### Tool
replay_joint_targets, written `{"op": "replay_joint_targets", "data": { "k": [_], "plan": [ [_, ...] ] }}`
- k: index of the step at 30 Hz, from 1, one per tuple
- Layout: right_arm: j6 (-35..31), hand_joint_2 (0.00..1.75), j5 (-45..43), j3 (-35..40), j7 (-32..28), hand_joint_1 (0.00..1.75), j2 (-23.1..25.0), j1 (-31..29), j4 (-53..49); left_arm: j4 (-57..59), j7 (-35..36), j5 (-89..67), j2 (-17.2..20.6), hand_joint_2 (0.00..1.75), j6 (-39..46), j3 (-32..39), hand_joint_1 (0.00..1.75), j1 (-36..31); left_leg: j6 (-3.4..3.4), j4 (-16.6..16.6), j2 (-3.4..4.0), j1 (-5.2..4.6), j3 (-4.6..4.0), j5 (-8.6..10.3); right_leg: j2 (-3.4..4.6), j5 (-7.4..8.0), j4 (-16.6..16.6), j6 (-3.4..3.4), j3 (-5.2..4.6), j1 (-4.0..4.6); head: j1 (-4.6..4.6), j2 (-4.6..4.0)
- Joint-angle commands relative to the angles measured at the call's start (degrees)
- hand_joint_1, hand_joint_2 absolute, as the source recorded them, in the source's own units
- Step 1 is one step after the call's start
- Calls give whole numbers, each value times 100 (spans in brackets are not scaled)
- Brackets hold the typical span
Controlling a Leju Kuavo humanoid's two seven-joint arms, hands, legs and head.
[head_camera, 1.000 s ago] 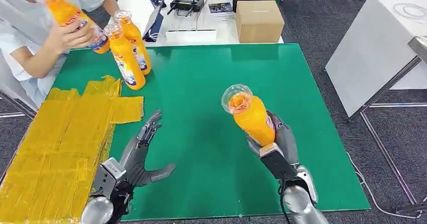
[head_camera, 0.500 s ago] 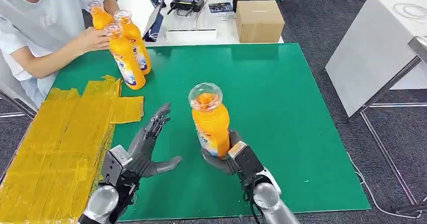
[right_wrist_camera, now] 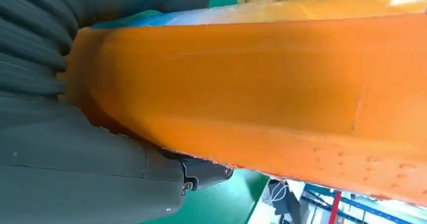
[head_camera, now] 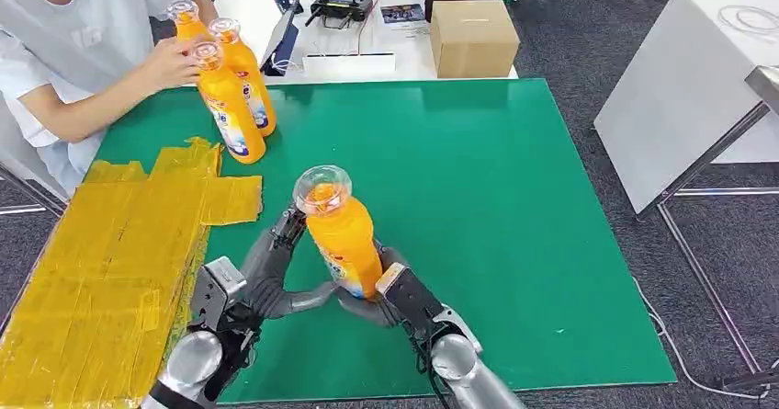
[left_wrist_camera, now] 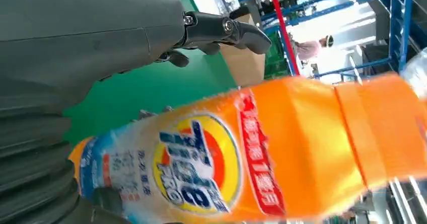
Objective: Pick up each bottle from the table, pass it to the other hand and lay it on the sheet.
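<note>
Green table [head_camera: 514, 179]; orange-filled bottle [head_camera: 344, 234] in right hand [head_camera: 390, 297].

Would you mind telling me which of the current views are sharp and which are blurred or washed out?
Head view: evenly lit and sharp, the orange plastic bottle crisp over the green table mat. Left wrist view: the bottle's label is soft, the bright background overexposed. Right wrist view: the bottle sits so close that it is blurred, with glare along its edge.

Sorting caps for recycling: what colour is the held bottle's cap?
Clear, see-through cap on the orange bottle; best in the head view.
</note>
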Motion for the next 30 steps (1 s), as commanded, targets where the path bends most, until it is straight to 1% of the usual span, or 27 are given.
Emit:
{"op": "replay_joint_targets", "data": {
  "k": [1, 3, 4, 5, 7, 8, 9, 10, 13, 14, 16, 18, 19, 20, 22, 23, 24, 27, 30],
  "plan": [
    [-337, 175, 239, 346, -6, 175, 62, -519, 799, 433, 36, 113, 110, 175, -35, -299, 0, -337, -2, -3, 1, 3, 11, -2, 2, -1, -5, -3, 11, 3, 0, 0],
    [-513, 175, 397, 400, 0, 175, 87, -552, 873, 424, 44, 139, 110, 175, -47, -314, 0, -349, -6, -3, 0, 12, 28, -11, 4, -5, -11, -9, 32, 12, 0, 0],
    [-513, 175, 397, 400, 0, 175, 87, -552, 873, 424, 44, 139, 110, 175, -47, -314, 0, -349, -3, -3, -1, 5, 13, -3, 1, -2, -7, -4, 14, 5, 0, 0],
    [-513, 175, 397, 400, 0, 175, 87, -552, 873, 424, 44, 139, 110, 175, -47, -314, 0, -349, -5, -3, -2, 9, 23, -8, 1, -4, -11, -7, 26, 9, 0, 0],
    [-558, 175, 435, 422, -2, 175, 87, -557, 893, 415, 45, 144, 115, 175, -51, -322, 0, -344, -2, -3, -1, 3, 10, -2, 1, -1, -5, -3, 10, 3, 2, 0],
    [-646, 175, 529, 461, 3, 175, 81, -570, 907, 417, 55, 160, 113, 175, -63, -332, 0, -347, -6, -2, -2, 14, 34, -14, 3, -8, -14, -10, 39, 14, 0, 0],
    [-762, 175, 659, 506, 6, 175, 83, -582, 924, 431, 67, 179, 108, 175, -75, -338, 0, -349, -3, -3, 1, 5, 16, -6, 3, -3, -7, -5, 17, 5, 0, 0],
    [-797, 175, 700, 522, 1, 175, 91, -585, 930, 447, 77, 197, 101, 175, -86, -340, 0, -353, -4, -2, -2, 9, 25, -10, 2, -6, -10, -7, 28, 9, 0, 0],
    [-1019, 175, 1017, 670, -17, 175, 111, -598, 918, 520, 82, 206, 70, 175, -86, -355, 0, -377, -1, -4, 0, 1, 7, -2, 2, -1, -4, -3, 7, 1, 0, 0],
    [-1040, 175, 1136, 756, -21, 175, 112, -608, 904, 538, 82, 213, 60, 175, -85, -354, 0, -393, -3, -3, 0, 6, 17, -6, 3, -3, -8, -6, 19, 6, 0, 0],
    [-1047, 175, 1325, 910, -8, 175, 110, -618, 892, 544, 75, 238, 47, 175, -77, -329, 0, -418, -2, -3, -2, 2, 7, -2, -1, -2, -4, -3, 7, 1, 0, 0],
    [-1031, 175, 1401, 1034, 13, 175, 154, -550, 868, 542, 73, 280, 44, 175, -73, -285, 0, -440, -6, 0, -2, 12, 24, -12, 1, -7, -10, -9, 28, 13, 0, 0],
    [-1047, 175, 1416, 1052, 24, 175, 163, -533, 861, 542, 73, 285, 45, 175, -75, -278, 0, -443, -3, -3, -1, 5, 10, -4, 1, -3, -5, -5, 10, 5, 0, 0],
    [-991, 175, 1444, 1154, 23, 175, 147, -542, 860, 557, 77, 352, 24, 175, -95, -247, 0, -460, -5, -2, -3, 9, 17, -8, 0, -5, -8, -7, 20, 9, 0, 0],
    [-987, 175, 1441, 1166, 23, 175, 159, -538, 871, 559, 79, 360, 21, 175, -98, -240, 0, -476, -3, -2, -2, 5, 8, -4, 0, -3, -6, -4, 8, 5, 0, 0],
    [-934, 175, 1471, 1250, 13, 175, 164, -573, 935, 596, 125, 505, -14, 175, -172, -212, 0, -502, -6, -1, -4, 15, 30, -15, 0, -10, -13, -9, 35, 15, 0, 0],
    [-913, 175, 1473, 1282, 12, 175, 172, -580, 965, 628, 172, 603, -40, 175, -217, -201, 0, -529, -3, -2, -4, 5, 13, -6, -2, -5, -5, -5, 14, 5, 0, 0],
    [-908, 175, 1468, 1358, -21, 175, 190, -609, 1035, 780, 362, 880, -125, 175, -273, -175, 0, -646, -3, 0, -7, 6, 11, -5, -5, -5, -4, -5, 13, 6, 0, 0],
    [-914, 175, 1458, 1366, -30, 175, 187, -612, 1037, 826, 392, 1041, -170, 175, -283, -117, 0, -663, -3, -1, -11, 6, 8, -3, -9, -4, -5, -5, 11, 6, 0, 0]
  ]
}}
